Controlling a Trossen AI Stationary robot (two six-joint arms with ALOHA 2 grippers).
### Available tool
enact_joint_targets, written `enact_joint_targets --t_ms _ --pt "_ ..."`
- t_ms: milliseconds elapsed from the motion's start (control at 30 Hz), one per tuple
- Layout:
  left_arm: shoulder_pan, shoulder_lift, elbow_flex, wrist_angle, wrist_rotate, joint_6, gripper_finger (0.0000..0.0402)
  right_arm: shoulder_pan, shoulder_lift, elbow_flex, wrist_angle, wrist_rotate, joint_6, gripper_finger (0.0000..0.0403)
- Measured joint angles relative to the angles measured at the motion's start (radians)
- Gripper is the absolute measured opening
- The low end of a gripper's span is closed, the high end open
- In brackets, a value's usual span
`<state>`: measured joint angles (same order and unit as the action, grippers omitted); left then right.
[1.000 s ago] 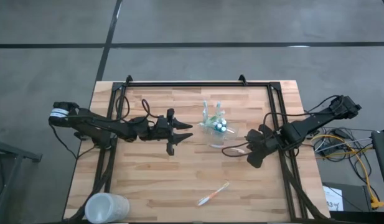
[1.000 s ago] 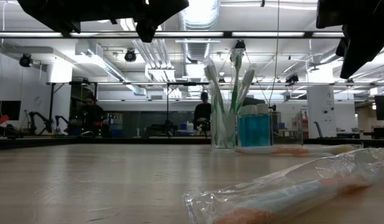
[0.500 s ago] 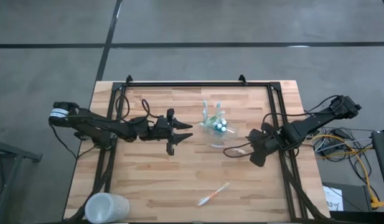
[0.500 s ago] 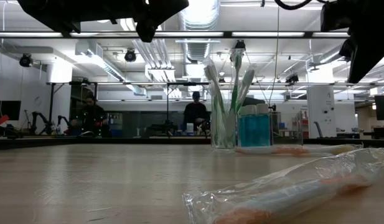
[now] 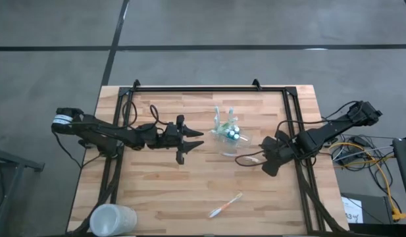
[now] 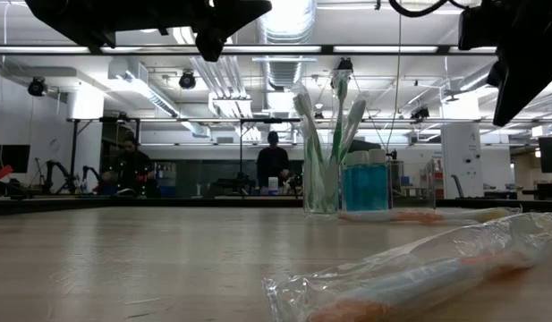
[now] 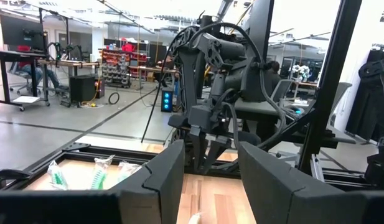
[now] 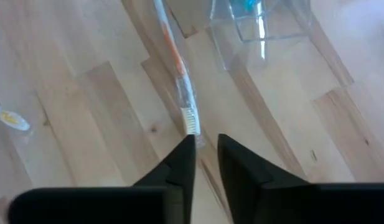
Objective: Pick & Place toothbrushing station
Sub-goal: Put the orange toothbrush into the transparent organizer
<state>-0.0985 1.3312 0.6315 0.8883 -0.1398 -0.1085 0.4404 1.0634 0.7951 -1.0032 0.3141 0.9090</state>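
Observation:
The toothbrushing station is a see-through holder standing upright on the wooden table right of centre. It holds green and white toothbrushes and blue tubes. An orange-handled wrapped toothbrush lies flat on the table just in front of it. My right gripper hangs above that toothbrush's bristle end, slanting down. Its fingers stand a narrow gap apart and are clear of the table in the low view. My left gripper waits open left of the station, held level above the table.
A second wrapped toothbrush lies near the table's front edge. A frosted white cup sits at the near left corner. Black frame rails run along the far edge and both sides. The station stands between the two arms.

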Motion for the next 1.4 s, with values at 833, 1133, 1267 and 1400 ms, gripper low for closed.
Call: enact_joint_targets --t_ms 833,1133,1267,1400 --pt "0.0 0.0 0.0 -0.001 0.0 0.0 0.0156 0.001 0.0 -0.329 0.473 -0.047 -0.104 0.0166" --pt "0.0 0.0 0.0 -0.001 0.0 0.0 0.0156 0.0 0.0 -0.389 0.539 -0.054 -0.097 0.0166" --pt "0.0 0.0 0.0 -0.001 0.0 0.0 0.0156 0.0 0.0 -0.418 0.548 -0.054 -0.082 0.0159" --pt "0.0 0.0 0.0 -0.001 0.0 0.0 0.0156 0.0 0.0 -0.469 0.647 -0.054 -0.039 0.0149"
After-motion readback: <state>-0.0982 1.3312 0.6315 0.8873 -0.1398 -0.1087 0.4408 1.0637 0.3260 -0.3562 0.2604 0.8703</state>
